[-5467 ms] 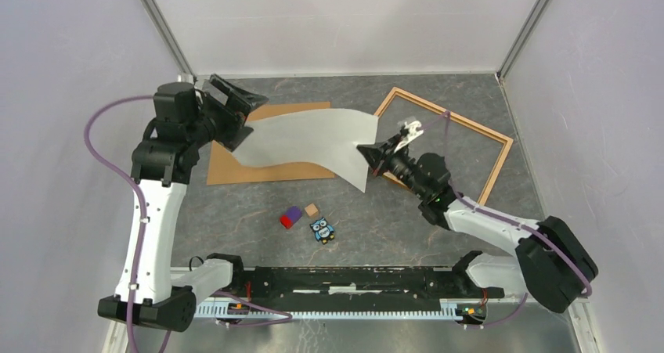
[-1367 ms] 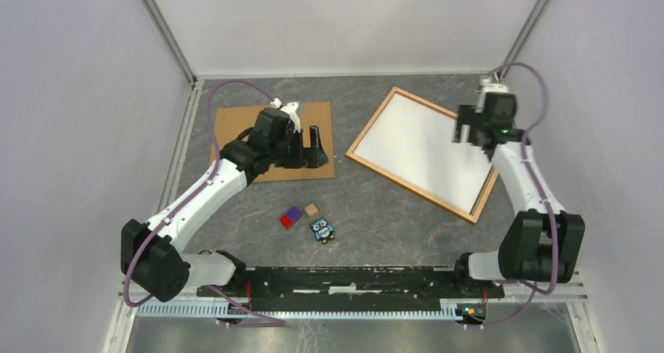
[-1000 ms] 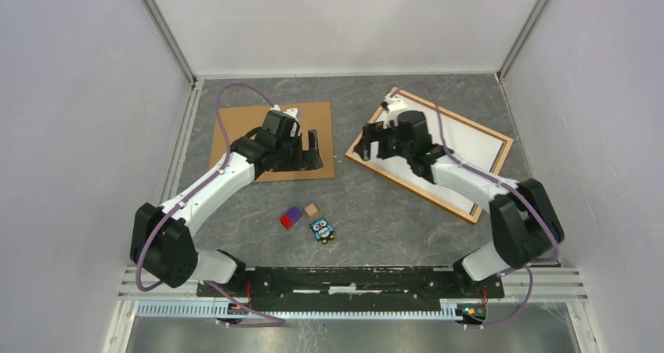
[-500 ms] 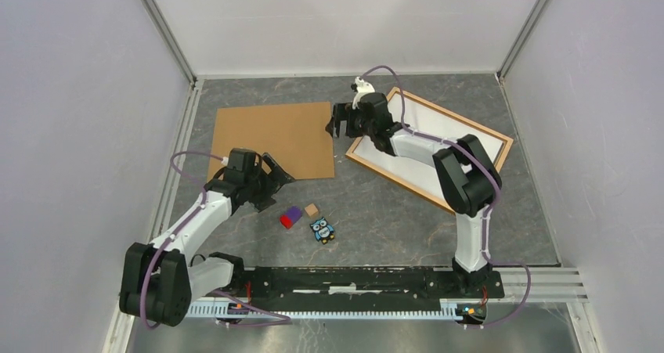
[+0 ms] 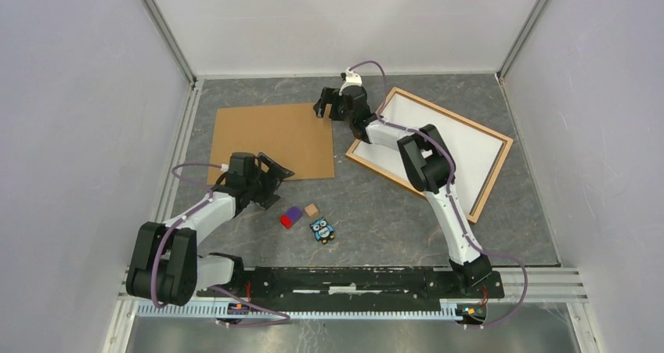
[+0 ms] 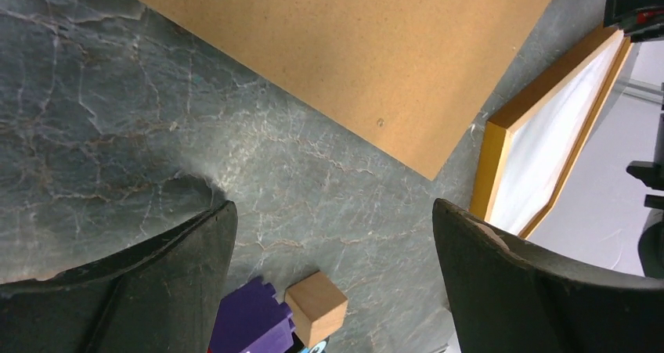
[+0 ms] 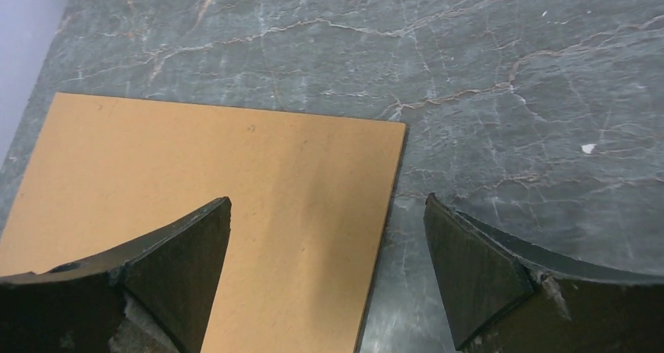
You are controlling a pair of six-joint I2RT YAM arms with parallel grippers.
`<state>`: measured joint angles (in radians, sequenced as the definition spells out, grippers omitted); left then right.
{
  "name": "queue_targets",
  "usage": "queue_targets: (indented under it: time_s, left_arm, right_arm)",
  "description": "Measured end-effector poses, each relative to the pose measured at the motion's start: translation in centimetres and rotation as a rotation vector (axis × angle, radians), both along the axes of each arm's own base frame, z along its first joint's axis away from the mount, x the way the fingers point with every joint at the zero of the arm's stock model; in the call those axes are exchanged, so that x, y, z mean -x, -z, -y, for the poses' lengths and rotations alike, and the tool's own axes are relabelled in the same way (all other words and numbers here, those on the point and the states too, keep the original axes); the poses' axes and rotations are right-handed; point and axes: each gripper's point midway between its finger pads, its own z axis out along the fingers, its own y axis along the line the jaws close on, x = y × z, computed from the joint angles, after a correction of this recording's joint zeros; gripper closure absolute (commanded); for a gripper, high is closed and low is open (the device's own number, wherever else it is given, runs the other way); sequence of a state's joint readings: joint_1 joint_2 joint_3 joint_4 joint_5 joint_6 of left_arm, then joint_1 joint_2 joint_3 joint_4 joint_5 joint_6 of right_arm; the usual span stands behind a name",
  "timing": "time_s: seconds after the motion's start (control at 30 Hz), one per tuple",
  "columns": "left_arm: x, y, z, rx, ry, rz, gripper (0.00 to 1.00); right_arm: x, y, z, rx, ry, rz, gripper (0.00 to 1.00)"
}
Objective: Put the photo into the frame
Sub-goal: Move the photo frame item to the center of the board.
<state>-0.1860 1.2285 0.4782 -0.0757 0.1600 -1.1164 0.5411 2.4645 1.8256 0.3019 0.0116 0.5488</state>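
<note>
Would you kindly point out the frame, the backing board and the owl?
frame (image 5: 491, 182): top external view, on its right side moulding.
backing board (image 5: 270, 142): top external view, middle of its face.
owl (image 5: 322, 230): top external view, on its body.

No legible txt — none.
</note>
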Motion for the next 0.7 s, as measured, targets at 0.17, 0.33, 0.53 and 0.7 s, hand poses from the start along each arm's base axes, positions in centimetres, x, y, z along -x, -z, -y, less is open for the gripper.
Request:
queue_targets:
  time_s: [0.17,0.33,0.53,0.7]
  left_arm:
    - [-0.8,0.7,-0.3,0.006,-0.012,-0.001,0.0]
    - [-1.9,0.6,-0.8,0.034,-0.028,0.019,0.0]
    - [-3.0,0.7,-0.8,0.07,-0.023,0.035,0.0]
    - [-3.5,0.6,-0.5,0.088,-0.012,0.046,0.0]
  right_arm:
    - [-1.7,1.5,-0.6,-0.014,0.009,0.035,0.02]
    - [-3.0,1.5,-1.3,-0.059,0.009,0.074,0.02]
    - [-4.3,1.4,-2.4,-0.119,-0.023,0.138,0.02]
    - [-4.5,1.3,-2.9,-0.141,-0.063,0.166,0.02]
